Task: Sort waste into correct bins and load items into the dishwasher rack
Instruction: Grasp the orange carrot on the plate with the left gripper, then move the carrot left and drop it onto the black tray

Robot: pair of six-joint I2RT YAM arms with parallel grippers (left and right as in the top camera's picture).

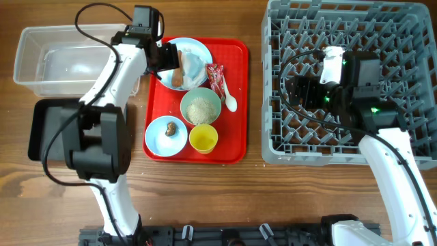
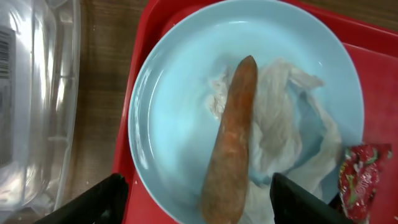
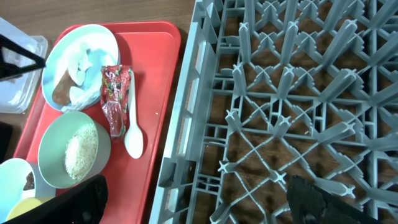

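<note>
The orange-brown carrot piece [image 2: 230, 143] lies on crumpled white tissue [image 2: 280, 130] on the light blue plate [image 2: 174, 106]. My left gripper [image 2: 199, 208] is open just above the plate, its fingers either side of the carrot's near end; it also shows in the overhead view [image 1: 166, 58]. The red snack wrapper [image 1: 216, 75] and white spoon [image 1: 229, 99] lie beside the plate. The pale green bowl [image 1: 201, 106] holds rice, the light blue bowl [image 1: 166, 134] a brown lump, next to the yellow cup [image 1: 203, 139]. My right gripper [image 3: 199, 202] is open and empty over the grey rack's [image 1: 410, 41] left edge.
The dishes stand on a flat red tray [image 1: 235, 137]. The clear tub [image 1: 34, 58] sits at the far left, with the black tray [image 1: 41, 130] just in front of it, partly hidden by my left arm.
</note>
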